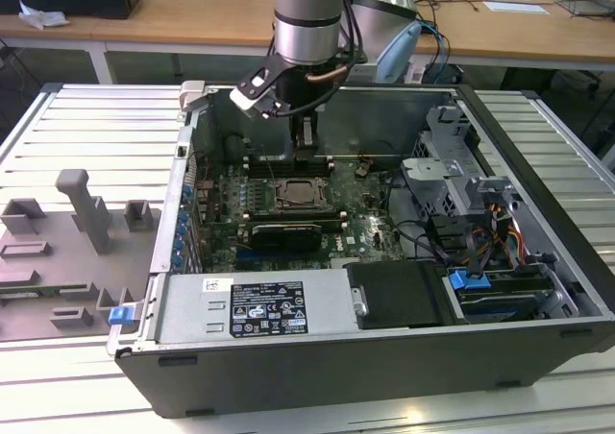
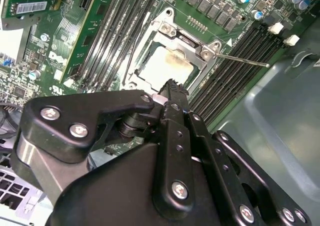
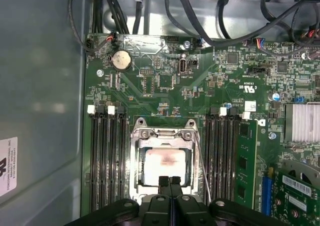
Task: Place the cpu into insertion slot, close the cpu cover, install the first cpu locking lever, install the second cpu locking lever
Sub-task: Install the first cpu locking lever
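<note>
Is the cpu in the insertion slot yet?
Yes, the first wrist view shows the cpu lying flat inside the insertion slot, within its grey metal rim.

One cpu (image 3: 162,167); one cpu cover (image 3: 164,134); one coin battery (image 3: 121,61); perhaps eight memory slots (image 3: 103,156); one hand (image 3: 170,182).

The exterior view is looking down into the open computer case (image 1: 288,376) from well back; both wrist views are peering closely at the insertion slot (image 3: 136,156) (image 2: 131,79).
</note>
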Motion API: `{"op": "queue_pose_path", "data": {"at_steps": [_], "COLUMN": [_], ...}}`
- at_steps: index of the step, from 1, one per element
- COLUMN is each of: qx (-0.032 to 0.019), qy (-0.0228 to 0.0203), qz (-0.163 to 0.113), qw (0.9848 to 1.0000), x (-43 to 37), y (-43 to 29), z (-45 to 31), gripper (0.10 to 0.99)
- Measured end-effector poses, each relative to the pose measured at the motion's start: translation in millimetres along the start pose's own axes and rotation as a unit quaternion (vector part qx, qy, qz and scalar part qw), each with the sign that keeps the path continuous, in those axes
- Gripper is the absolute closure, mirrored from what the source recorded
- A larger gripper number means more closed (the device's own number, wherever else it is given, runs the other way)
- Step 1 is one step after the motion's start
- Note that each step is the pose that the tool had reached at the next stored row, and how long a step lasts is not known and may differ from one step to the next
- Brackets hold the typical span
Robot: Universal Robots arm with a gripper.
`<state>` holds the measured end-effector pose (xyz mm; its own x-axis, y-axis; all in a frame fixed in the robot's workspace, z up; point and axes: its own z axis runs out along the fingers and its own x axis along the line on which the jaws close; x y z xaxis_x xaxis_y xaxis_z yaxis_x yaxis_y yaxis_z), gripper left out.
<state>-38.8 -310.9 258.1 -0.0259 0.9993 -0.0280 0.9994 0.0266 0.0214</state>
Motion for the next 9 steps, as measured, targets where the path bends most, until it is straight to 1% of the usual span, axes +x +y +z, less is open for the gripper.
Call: {"op": "queue_pose_path", "data": {"at_steps": [6, 9], "qx": [0.0, 0.0], "qy": [0.0, -0.0001], "qz": [0.0, 0.0], "qw": [1.0, 1.0], "x": [-0.1, -0.2], "y": [0.1, 0.2], "z": [-3.2, -7.0], "gripper": [0.98, 0.98]}}
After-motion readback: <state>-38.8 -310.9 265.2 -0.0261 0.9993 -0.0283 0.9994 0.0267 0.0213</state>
